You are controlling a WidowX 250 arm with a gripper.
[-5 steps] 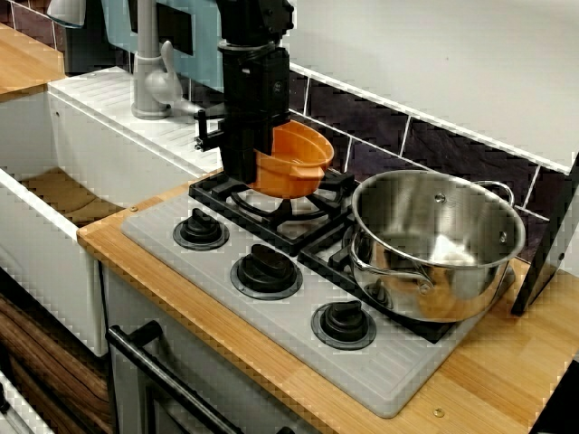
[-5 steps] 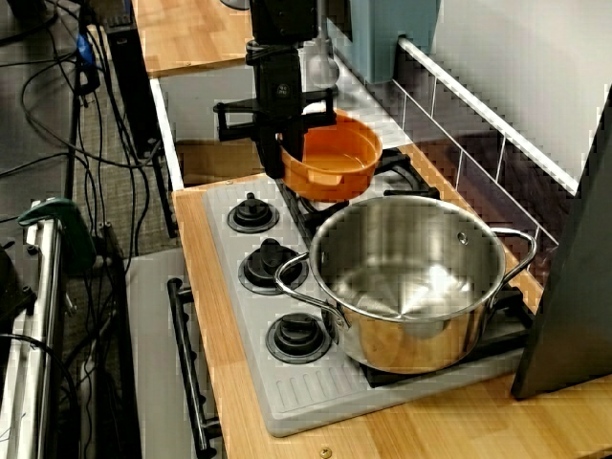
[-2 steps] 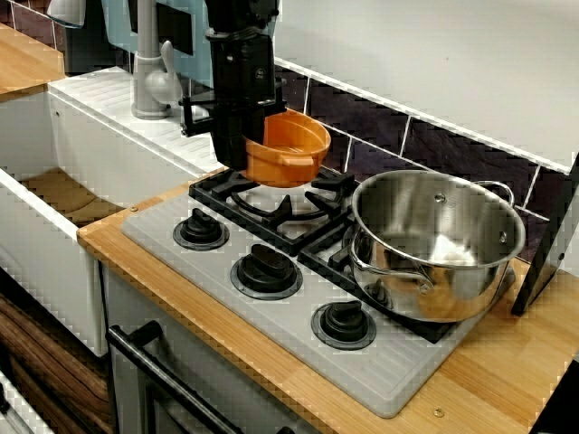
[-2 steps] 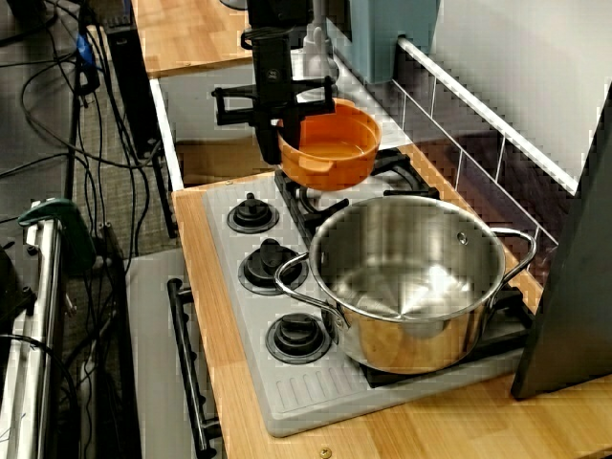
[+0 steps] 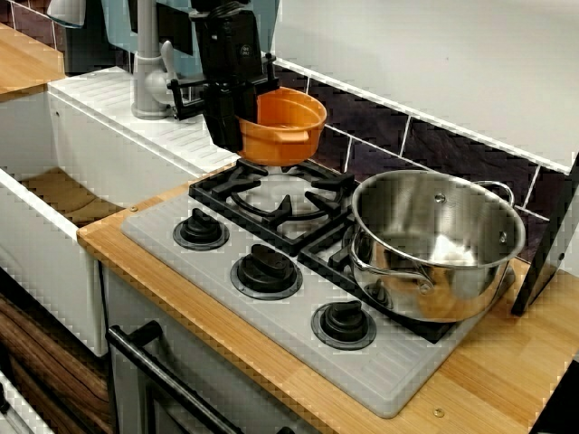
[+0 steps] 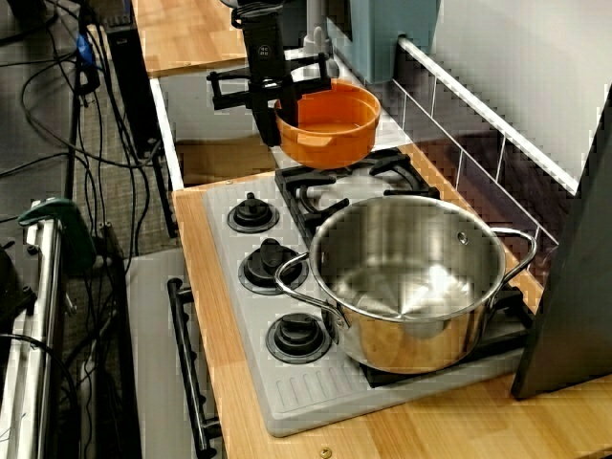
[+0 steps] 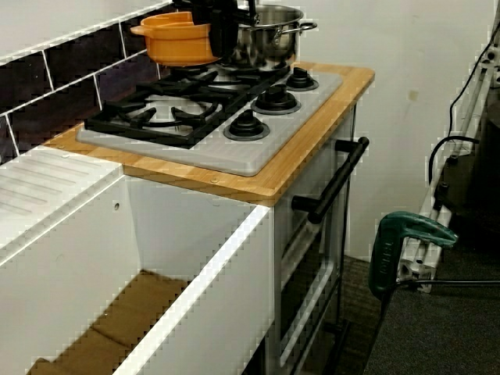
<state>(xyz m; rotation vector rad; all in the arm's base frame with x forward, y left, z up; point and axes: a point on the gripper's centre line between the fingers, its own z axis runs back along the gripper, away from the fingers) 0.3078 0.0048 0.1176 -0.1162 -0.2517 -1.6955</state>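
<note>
My black gripper [image 5: 238, 136] is shut on the near rim of an orange bowl [image 5: 288, 127] and holds it in the air above the back left burner grate [image 5: 271, 194]. The bowl hangs upright and looks empty. Seen from the stove's front, the gripper [image 6: 275, 122] grips the bowl [image 6: 330, 124] on its left side. Seen from the sink end, the bowl [image 7: 176, 39] floats well above the grate [image 7: 172, 109], and the gripper [image 7: 221, 35] is at its right side. A large steel pot [image 5: 434, 240] sits on the right burner, apart from the bowl.
Three black knobs [image 5: 265, 268] line the grey stove top's front. A white sink [image 5: 36, 226] with a grey faucet [image 5: 149, 72] lies to the left. A dark panel [image 5: 552, 244] leans at the far right. A green clamp [image 7: 406, 242] and cables are beside the oven.
The gripper has risen with the orange bowl and carried it left, toward the faucet and wall. The pot has not moved.
</note>
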